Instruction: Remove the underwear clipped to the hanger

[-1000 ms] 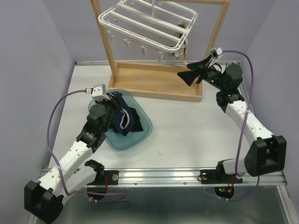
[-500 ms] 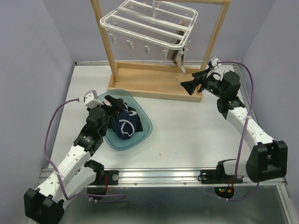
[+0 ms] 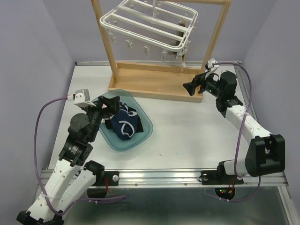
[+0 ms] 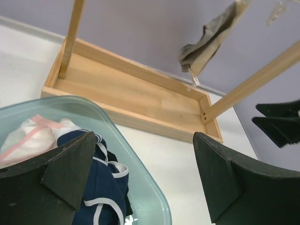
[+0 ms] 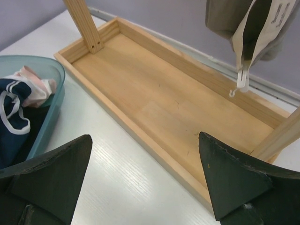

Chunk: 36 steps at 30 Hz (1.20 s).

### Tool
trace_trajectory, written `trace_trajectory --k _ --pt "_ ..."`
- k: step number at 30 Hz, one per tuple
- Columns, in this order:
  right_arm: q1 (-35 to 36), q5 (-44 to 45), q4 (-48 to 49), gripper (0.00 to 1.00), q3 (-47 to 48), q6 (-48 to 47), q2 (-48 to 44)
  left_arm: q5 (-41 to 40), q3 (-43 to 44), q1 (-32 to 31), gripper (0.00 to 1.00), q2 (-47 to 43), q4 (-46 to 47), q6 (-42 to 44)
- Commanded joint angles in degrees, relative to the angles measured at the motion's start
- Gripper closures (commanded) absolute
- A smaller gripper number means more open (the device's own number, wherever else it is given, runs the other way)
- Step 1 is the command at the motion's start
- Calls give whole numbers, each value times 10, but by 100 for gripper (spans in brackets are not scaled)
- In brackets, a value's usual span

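Observation:
The white hanger (image 3: 150, 26) hangs from the wooden stand. One beige underwear (image 3: 180, 52) is still clipped at its right corner; it also shows in the left wrist view (image 4: 206, 42) and the right wrist view (image 5: 253, 23). Navy underwear (image 3: 125, 125) with white trim lies in the teal bowl (image 3: 146, 133), beside a pale pink-white piece (image 4: 28, 138). My left gripper (image 3: 107, 105) is open over the bowl's left side, holding nothing. My right gripper (image 3: 193, 86) is open, below and just right of the beige underwear, over the stand's tray.
The wooden stand's tray base (image 3: 154, 84) lies across the back, with upright posts (image 3: 105, 42) at both ends. White clips (image 3: 145, 47) dangle under the hanger. The table's side walls are close on the left and right.
My left gripper opened, let go of the navy underwear into the bowl and drew back to the left. The right gripper shifted slightly down. The hanger swung a little.

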Motion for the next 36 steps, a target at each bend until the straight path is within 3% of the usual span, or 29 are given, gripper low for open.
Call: trace_trajectory --k 1,8,13,21,26,29,36 --pt "-2 -22 -26 0 29 -36 28 72 45 3 4 -31 6 137" --pt "-1 -27 -30 0 53 -58 59 73 26 2 4 -42 -1 229" --pt "5 2 -58 0 130 -47 134 68 -23 2 4 -52 29 245" --pt "50 169 -58 0 255 -59 235 65 -73 3 4 -101 65 265" --pt "73 278 -6 0 314 -60 307 62 -78 4 4 -110 71 271" --pt "83 400 35 0 354 -57 353 62 -81 4 4 -109 72 273" --pt "84 425 61 0 438 -86 436 74 -82 13 4 -95 77 274"
